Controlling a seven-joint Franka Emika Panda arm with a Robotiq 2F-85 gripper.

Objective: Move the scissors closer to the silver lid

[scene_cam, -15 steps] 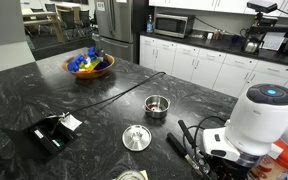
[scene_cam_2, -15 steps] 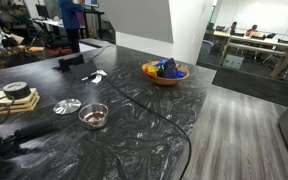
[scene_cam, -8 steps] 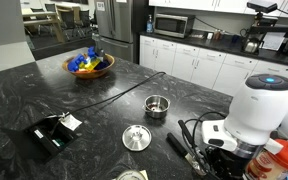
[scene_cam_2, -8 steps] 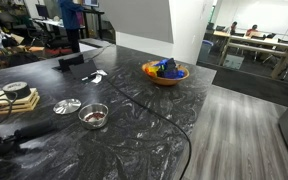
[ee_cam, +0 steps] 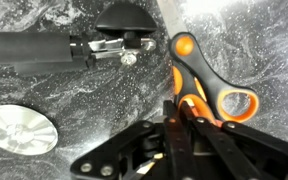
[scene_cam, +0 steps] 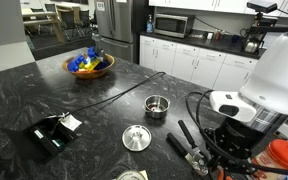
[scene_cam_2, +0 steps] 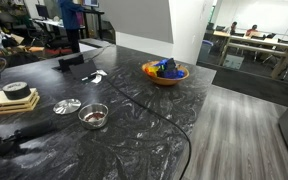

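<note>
In the wrist view my gripper [ee_cam: 181, 104] is shut on the scissors [ee_cam: 191, 88], whose orange-red handle loops stick out beyond the fingertips. A silver blade shows past the handle. The silver lid [ee_cam: 18, 130] lies to the lower left, a good way from the scissors. In an exterior view the gripper [scene_cam: 227, 152] hangs low over the right end of the counter, with the lid [scene_cam: 136, 137] to its left. A bit of the scissors' handle shows there. The lid also shows in the other exterior view [scene_cam_2: 67, 105]. I cannot tell whether the scissors touch the counter.
A black long-handled tool [ee_cam: 54, 47] with a metal head lies between the scissors and the lid, also seen in an exterior view [scene_cam: 189, 150]. A small steel pot [scene_cam: 157, 105] stands behind the lid. A black cable [scene_cam: 114, 92] crosses the counter. A bowl [scene_cam: 89, 65] stands far back.
The arm's white body has risen and swung toward the upper right in the exterior view. The gripper now shows below it over the counter's right end. Lid, pot and black tool have not moved.
</note>
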